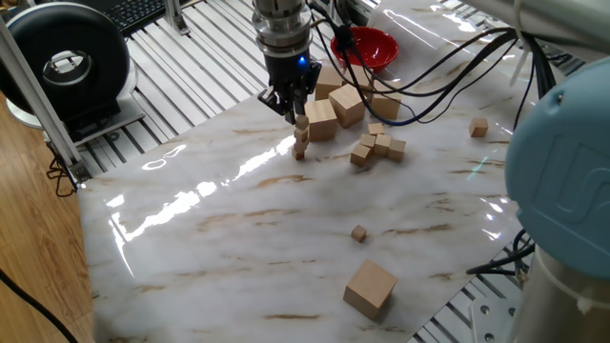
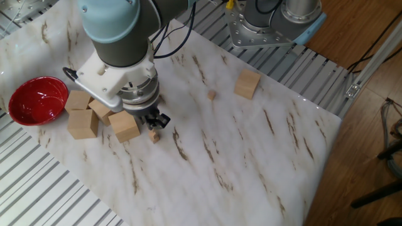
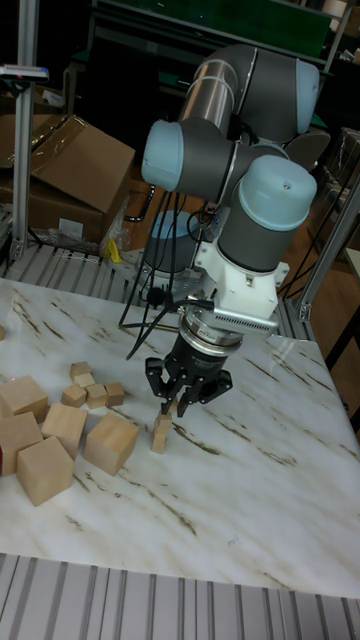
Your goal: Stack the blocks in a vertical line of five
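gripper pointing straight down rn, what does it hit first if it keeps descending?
Most likely the stack of tiny blocks right beneath it. The gripper hangs just above the stack's top, fingers spread to either side in the tall view, so they may straddle it rather than strike it. Exact alignment in depth is unclear.

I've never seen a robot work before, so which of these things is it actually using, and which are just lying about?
In use: two-finger gripper; short stack of tiny plain wooden cubes; loose tiny cubes; lone tiny cube.

Lying about: red bowl; large wooden cubes; black round device.

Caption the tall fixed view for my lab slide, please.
UR5 gripper poised directly above a short stack of tiny wooden blocks, larger cubes alongside.
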`<state>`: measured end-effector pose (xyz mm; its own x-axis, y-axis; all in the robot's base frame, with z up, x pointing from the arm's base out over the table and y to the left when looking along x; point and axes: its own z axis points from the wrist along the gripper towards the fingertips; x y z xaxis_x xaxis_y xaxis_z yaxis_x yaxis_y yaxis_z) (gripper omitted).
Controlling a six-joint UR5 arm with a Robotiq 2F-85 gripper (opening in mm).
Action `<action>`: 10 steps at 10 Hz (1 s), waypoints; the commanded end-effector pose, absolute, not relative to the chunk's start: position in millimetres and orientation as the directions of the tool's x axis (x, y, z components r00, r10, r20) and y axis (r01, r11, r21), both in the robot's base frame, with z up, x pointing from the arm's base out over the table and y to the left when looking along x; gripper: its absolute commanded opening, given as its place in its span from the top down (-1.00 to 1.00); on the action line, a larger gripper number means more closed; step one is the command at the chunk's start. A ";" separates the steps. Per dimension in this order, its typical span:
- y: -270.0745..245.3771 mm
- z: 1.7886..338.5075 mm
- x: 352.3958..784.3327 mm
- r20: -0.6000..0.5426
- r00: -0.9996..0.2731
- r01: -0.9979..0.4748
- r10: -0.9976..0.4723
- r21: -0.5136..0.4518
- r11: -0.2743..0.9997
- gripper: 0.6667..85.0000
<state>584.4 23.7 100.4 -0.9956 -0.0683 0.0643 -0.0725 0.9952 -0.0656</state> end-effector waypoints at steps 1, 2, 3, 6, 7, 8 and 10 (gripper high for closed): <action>23.2 95.0 588.3 0.056 -0.996 -0.078 -0.075 -0.052 0.996 0.98; 22.3 93.4 589.0 0.053 -0.996 -0.080 -0.077 -0.052 0.995 0.98; 22.4 93.0 588.8 0.053 -0.996 -0.080 -0.077 -0.050 0.996 0.98; 23.8 92.4 588.9 0.052 -0.996 -0.078 -0.076 -0.044 0.996 0.98; 24.2 91.4 588.9 0.054 -0.996 -0.078 -0.076 -0.043 0.996 0.98; 24.3 90.5 589.1 0.054 -0.996 -0.078 -0.076 -0.043 0.996 0.98; 24.8 89.6 588.8 0.054 -0.996 -0.078 -0.076 -0.043 0.996 0.98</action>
